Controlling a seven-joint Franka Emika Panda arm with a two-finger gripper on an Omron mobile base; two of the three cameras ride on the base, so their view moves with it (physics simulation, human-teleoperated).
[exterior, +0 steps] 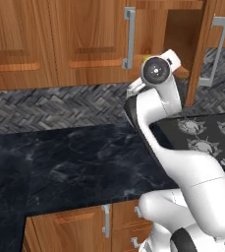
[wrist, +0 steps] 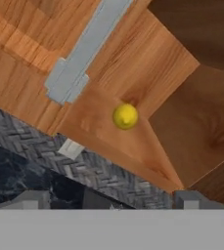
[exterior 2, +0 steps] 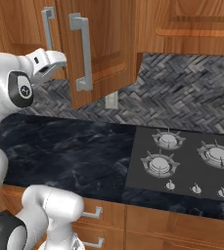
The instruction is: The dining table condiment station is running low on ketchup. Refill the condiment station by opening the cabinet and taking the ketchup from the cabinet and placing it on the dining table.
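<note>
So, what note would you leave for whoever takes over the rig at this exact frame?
Gripper: open and holding nothing, raised in front of the cabinet and looking into its opening.
Cabinet: the right door is swung partway open and the left door is shut. On the cabinet floor sits a small yellow round item, which is not the ketchup.
Done: the cabinet is partly opened.
Left: swing the right door wider, find the ketchup inside, grip it, lift it out past the open door, drive to the dining table and set it down there.
</note>
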